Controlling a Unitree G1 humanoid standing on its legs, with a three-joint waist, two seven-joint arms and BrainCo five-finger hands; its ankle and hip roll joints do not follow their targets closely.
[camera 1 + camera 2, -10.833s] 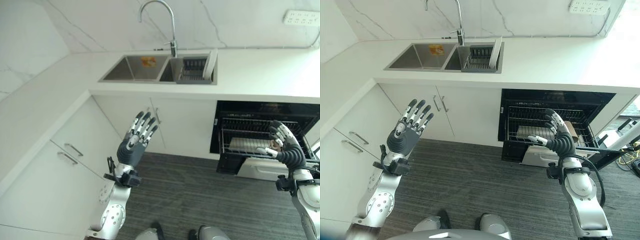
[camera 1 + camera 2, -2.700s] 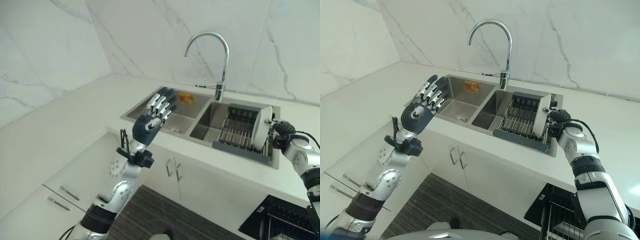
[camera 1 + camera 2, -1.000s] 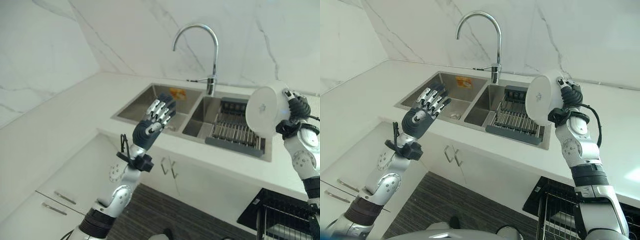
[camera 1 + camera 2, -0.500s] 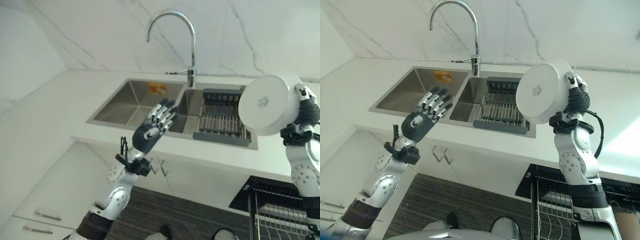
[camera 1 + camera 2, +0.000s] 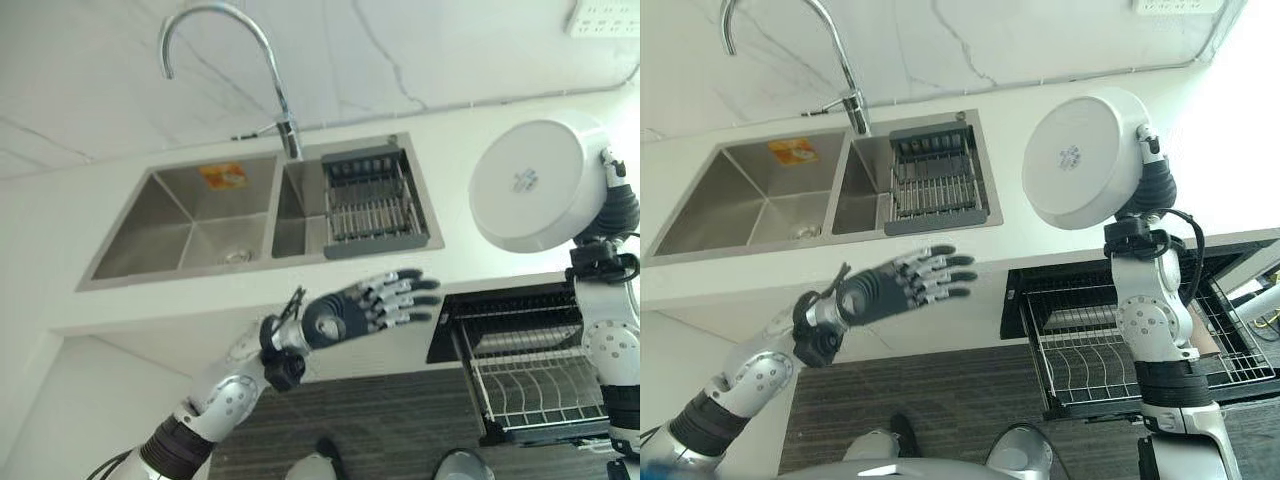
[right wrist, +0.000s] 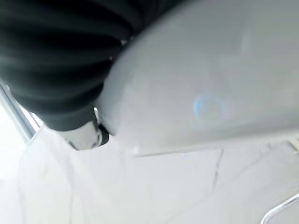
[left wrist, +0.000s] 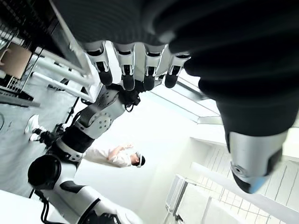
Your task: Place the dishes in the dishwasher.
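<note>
We start from the white stone desk (image 5: 470, 120), which carries the stainless double sink (image 5: 190, 215) with its grey wire drying rack (image 5: 375, 205) under the curved chrome tap (image 5: 215, 30). Below the desk edge, to the right, the black dishwasher (image 5: 1035, 290) stands open with its wire rack (image 5: 1140, 365) pulled out and, as far as we can see, mostly bare.

The round white ceramic dish (image 5: 1080, 160) is up in the air above the desk edge, its underside turned toward us and tilted, held by the right hand (image 5: 1152, 190) at its right rim. The fingers lie behind the dish, so we cannot tell exactly how they wrap it, though the dish hangs from that hand alone. The left hand (image 5: 365, 305) floats in front of the cabinets near the dishwasher's left side, fingers straight and spread, holding nothing.

We judge the step in hand to be carrying the dish down to the pulled-out rack. To do it well, we should lower it over the bare tines, turn it edge-down so it slots between two rows, keep it clear of the desk edge on the way, and release only once the rim rests in the wires.
</note>
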